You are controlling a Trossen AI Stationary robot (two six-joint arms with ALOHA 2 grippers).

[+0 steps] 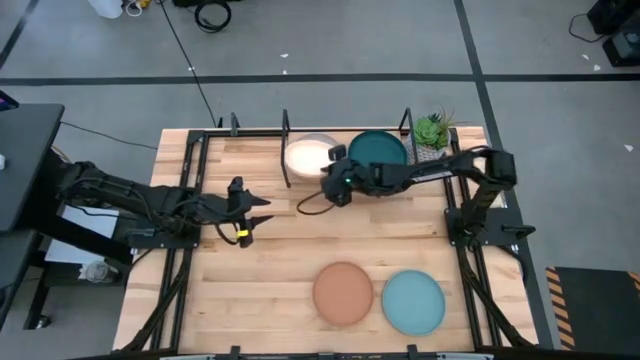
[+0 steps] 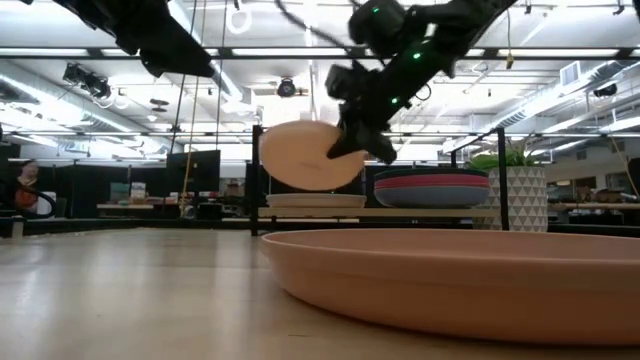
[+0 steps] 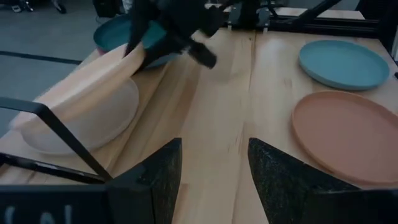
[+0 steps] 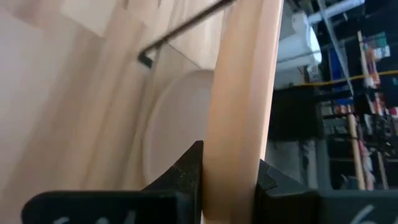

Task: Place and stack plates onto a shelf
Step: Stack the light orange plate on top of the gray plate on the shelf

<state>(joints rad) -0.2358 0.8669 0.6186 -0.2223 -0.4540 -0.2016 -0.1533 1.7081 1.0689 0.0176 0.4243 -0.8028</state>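
The right end effector (image 1: 334, 178) pinched the rim of a tilted cream plate (image 2: 310, 155) just above a grey-white plate (image 2: 316, 201) lying in the shelf (image 1: 285, 130), while the left end effector (image 1: 262, 213) hung with fingers apart over the bench (image 1: 280, 270).

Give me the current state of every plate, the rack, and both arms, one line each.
Cream plate: tilted, held above the grey-white plate.
Grey-white plate: flat in the shelf.
Dark teal plate: tops a stack in the shelf.
Tan-brown plate: flat on table.
Light aqua plate: flat beside it.
Right gripper: jaws shut on the cream plate.
Left gripper: jaws open, idle.
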